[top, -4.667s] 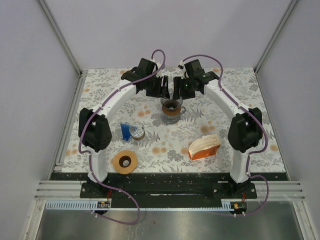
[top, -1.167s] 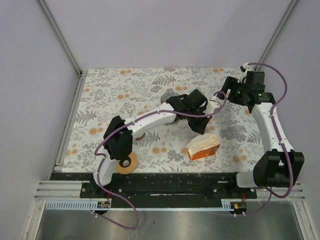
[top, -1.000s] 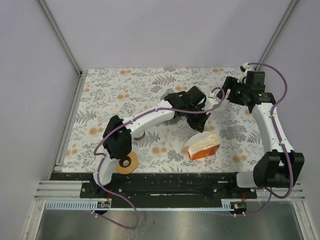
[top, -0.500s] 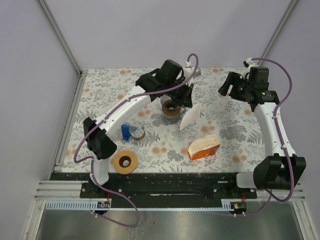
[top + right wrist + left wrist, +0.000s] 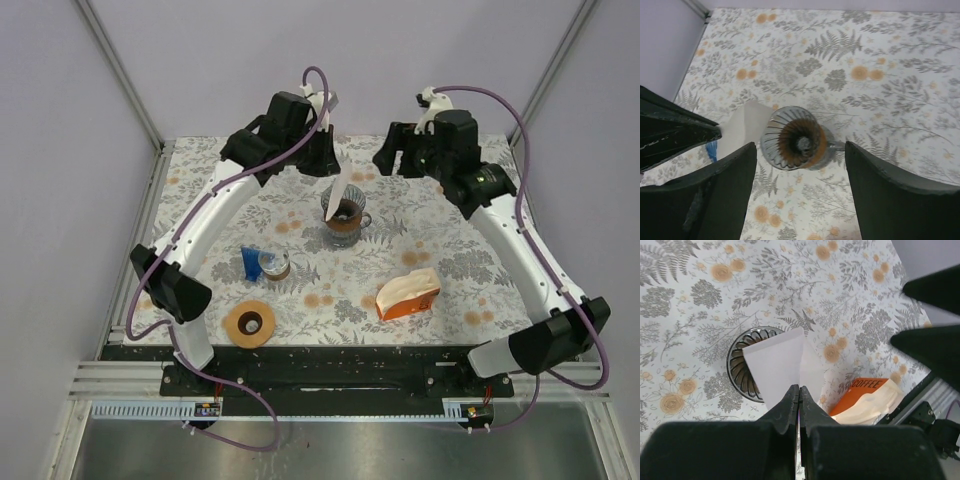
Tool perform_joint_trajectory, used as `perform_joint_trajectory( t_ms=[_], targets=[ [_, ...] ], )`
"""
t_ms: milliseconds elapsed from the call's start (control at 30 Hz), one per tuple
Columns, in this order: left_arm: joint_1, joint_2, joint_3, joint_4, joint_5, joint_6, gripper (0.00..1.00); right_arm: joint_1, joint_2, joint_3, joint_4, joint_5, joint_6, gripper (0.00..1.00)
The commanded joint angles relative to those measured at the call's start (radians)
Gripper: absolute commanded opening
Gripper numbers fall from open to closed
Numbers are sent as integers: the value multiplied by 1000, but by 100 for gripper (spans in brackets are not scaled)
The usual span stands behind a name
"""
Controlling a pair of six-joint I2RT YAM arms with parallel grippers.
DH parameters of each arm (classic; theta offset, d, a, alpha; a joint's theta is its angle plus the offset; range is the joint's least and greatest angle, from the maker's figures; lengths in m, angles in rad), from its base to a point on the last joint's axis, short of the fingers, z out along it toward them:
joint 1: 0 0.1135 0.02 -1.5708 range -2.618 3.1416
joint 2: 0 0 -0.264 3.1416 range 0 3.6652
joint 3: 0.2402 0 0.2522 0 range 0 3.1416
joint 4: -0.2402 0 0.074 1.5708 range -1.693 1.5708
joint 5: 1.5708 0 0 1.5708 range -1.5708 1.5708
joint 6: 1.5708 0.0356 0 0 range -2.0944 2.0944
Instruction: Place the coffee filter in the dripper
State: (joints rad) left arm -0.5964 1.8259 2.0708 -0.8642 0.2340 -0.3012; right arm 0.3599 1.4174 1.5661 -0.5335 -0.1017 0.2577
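— What is the left gripper [image 5: 799,391] doing?

— Its fingers are pressed together on the coffee filter [image 5: 782,362], a white paper cone folded flat and pinched by one edge. The rest of the paper fans away from the fingertips.

— And where does the filter sit relative to the dripper [image 5: 738,371]?

— In the left wrist view it lies across the right part of the ribbed round mouth, leaving only the left arc of the rim showing. From the top camera it hangs at a slant with its lower tip at the dripper's rim (whether paper and glass actually touch cannot be told). It is not seated inside.

— The right gripper [image 5: 800,146]?

— Spread wide and holding nothing. It hovers above the floral tablecloth [image 5: 470,270], and its wrist camera looks down between the two fingers onto the dripper, which stands upright, brown inside, its handle pointing right. The filter shows as a white patch just left of the rim there.

— Any writing?

— One word. In the left wrist view an orange pack [image 5: 866,389] with a cream-coloured top lies just beyond the filter, and dark capitals on it read COFFEE. In the top view it rests near the front of the table, to the right of the dripper.

— What else is there?

— To the front left, a roll of brown tape [image 5: 249,324] lies flat, and between it and the dripper are a small blue object [image 5: 251,263] and a small round container [image 5: 274,264], side by side; no text is legible on either.
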Motion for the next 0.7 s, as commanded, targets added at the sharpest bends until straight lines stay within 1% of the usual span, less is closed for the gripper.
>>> perform_joint_trajectory(
  t_ms=[0, 167, 267, 367, 433, 467, 500, 533, 600, 667],
  targets=[
    [7, -77, 2, 50, -113, -52, 0, 112, 72, 63, 105, 7, 70, 79],
    [17, -80, 2, 60, -127, -59, 0, 157, 158, 98, 118, -21, 112, 77],
    [17, -77, -3, 65, -140, -58, 0, 180, 178, 103, 129, -29, 120, 77],
    [21, -74, 2, 70, -136, -59, 0, 189, 195, 94, 138, -33, 132, 75],
    [23, -73, 3, 71, -130, -59, 0, 191, 212, 91, 138, -32, 137, 71],
    [23, -73, 6, 74, -130, -59, 0, 189, 221, 89, 133, -29, 138, 68],
    [24, -73, 5, 76, -133, -56, 0, 189, 230, 91, 127, -24, 137, 62],
    [29, -73, 3, 77, -133, -53, 0, 189, 236, 92, 119, -15, 130, 51],
    [41, -73, -9, 82, -136, -49, 0, 189, 247, 100, 96, 20, 109, 35],
    [55, -76, -37, 96, -139, -33, 0, 188, 256, 113, 66, 63, 78, 25]
  ],
)
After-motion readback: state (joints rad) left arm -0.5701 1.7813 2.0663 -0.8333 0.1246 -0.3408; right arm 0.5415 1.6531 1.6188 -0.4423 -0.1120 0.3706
